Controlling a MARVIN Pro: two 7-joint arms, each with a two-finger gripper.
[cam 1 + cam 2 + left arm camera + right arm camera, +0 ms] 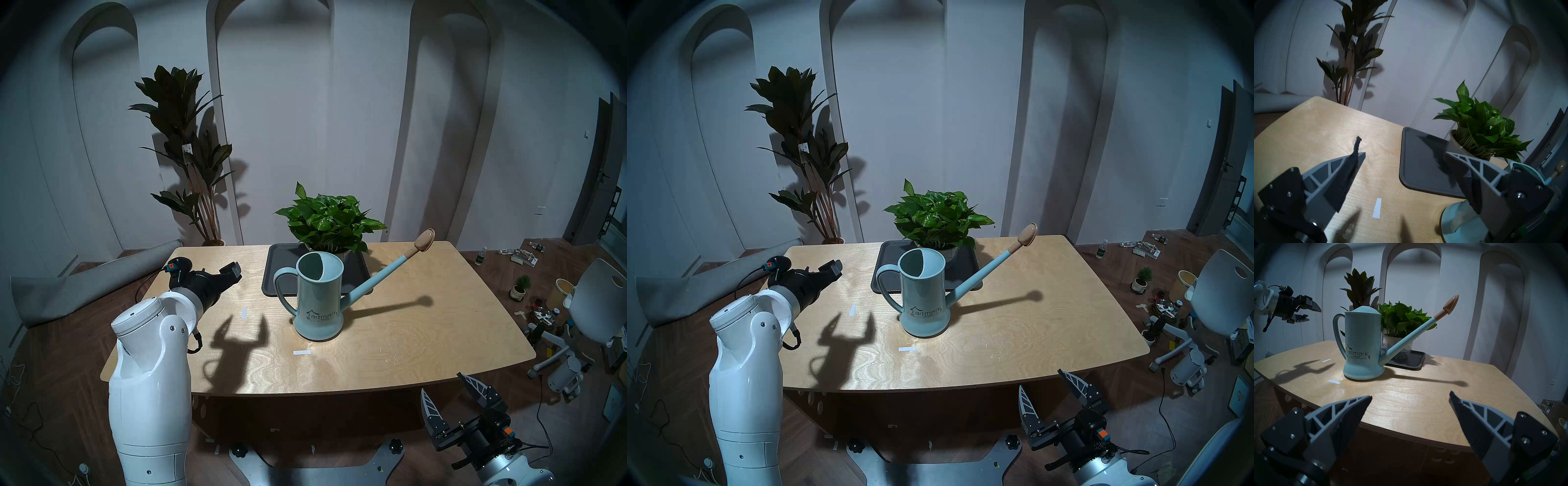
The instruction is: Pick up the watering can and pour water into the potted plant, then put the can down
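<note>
The pale teal watering can (319, 298) stands upright mid-table, its loop handle (283, 288) to the left and its spout rising right to a tan rose (424, 239). Right behind it the bushy green potted plant (327, 220) sits in a whitish pot on a dark tray (281, 268). My left gripper (234, 271) hovers open above the table, left of the handle and apart from it; the left wrist view shows its fingers (1349, 169) spread with nothing between them. My right gripper (442, 383) is open and empty, just in front of the table's front edge and higher than its top, at the right.
Two white tape strips (243, 312) (302, 352) lie on the wooden table (424, 339). A tall dark-leaved plant (183, 135) stands on the floor behind the left corner. A rolled grey mat (84, 285) lies at the left. A white chair (597, 298) and floor clutter are at the right.
</note>
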